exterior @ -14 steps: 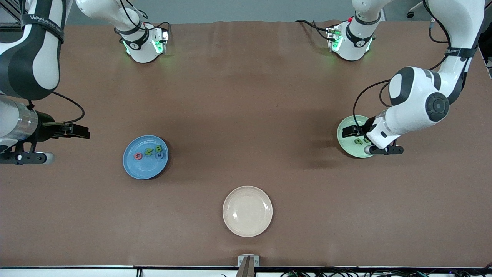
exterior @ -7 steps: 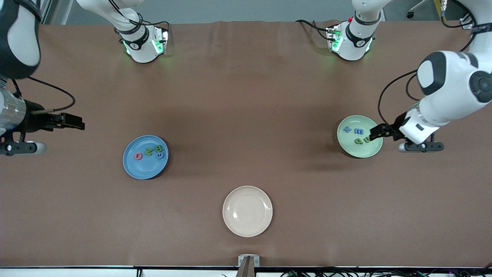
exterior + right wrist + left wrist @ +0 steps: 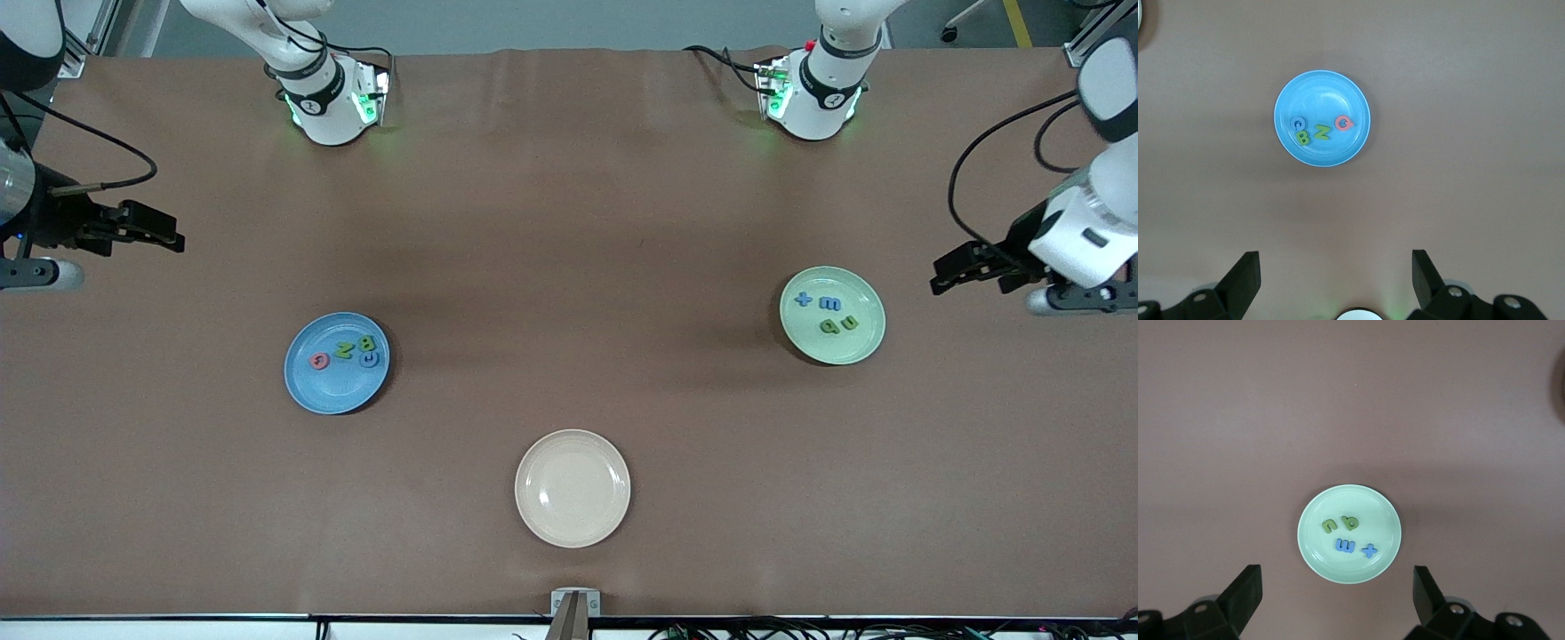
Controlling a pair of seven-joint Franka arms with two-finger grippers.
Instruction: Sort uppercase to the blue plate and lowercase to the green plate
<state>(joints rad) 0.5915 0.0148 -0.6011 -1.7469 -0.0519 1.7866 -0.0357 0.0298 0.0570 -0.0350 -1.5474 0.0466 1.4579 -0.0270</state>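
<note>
Blue plate: the blue plate [image 3: 336, 363] sits on the table [image 3: 569, 231], toward the right arm's end.
Big letters: 4 lie on the blue plate in a bunch, on the part of it farther from the front camera. They are a red Q [image 3: 319, 360], a green N [image 3: 342, 349], a green B [image 3: 366, 342] and a blue G [image 3: 370, 358]. The B and the G touch. The right wrist view shows all 4 too.
Green plate: the green plate [image 3: 832, 316] sits toward the left arm's end of the table, well apart from the blue plate.
Small letters: 4 lie on the green plate. They are a blue x [image 3: 804, 299], a blue m [image 3: 831, 304], a green q [image 3: 829, 326] and a green u [image 3: 850, 323]. The x and the m lie farther from the front camera than the q and the u.
Beige plate: the beige plate [image 3: 573, 488] has nothing on it. It is nearer to the front camera than the other 2 plates, about midway between them.
Left tool: the left tool [image 3: 944, 276] is up in the air over bare table, past the green plate at the left arm's end. Its fingers [image 3: 1245, 590] are spread wide and hold nothing.
Right tool: the right tool [image 3: 164, 233] is up in the air over bare table, at the right arm's end, well apart from the blue plate. Its fingers [image 3: 1243, 273] are spread wide and hold nothing.
</note>
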